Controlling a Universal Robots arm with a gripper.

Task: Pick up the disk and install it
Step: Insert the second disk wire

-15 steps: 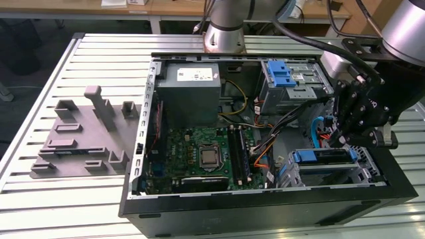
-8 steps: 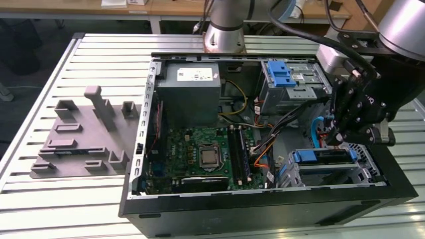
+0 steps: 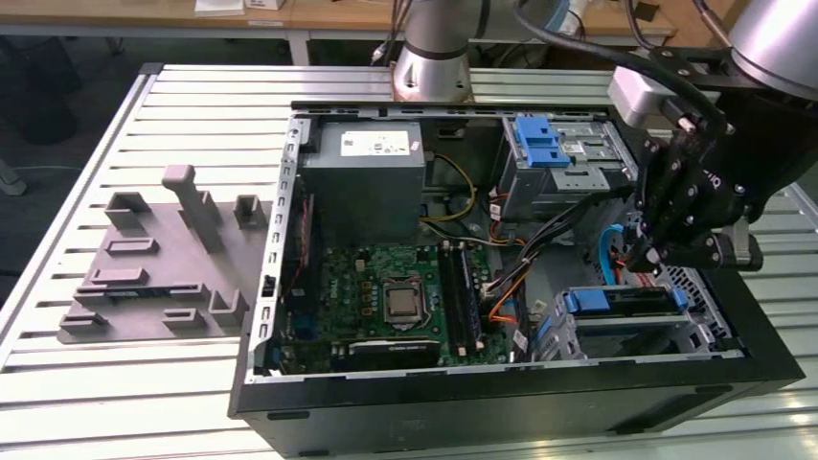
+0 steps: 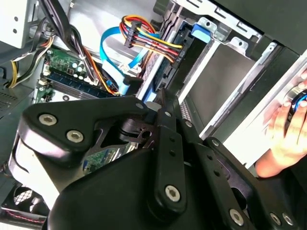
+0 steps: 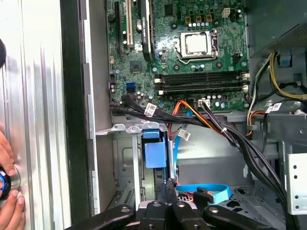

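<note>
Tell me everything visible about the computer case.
The computer case is a black tower lying on its side on a slatted metal table, side panel off and interior facing up. Inside are a green motherboard, a grey power supply, loose cables and a blue-tabbed drive cage. The gripper reaches in at the exterior view's right.

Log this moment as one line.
claw: inside open computer case, over drive bays | disk: in bay | hand: on table edge

A ribbed, silver-grey metal bench (image 3: 167, 105) carries an open black computer case (image 3: 511, 407) at its centre; at nine o'clock of the case lies a grey moulded fixture tray (image 3: 160, 264).
</note>
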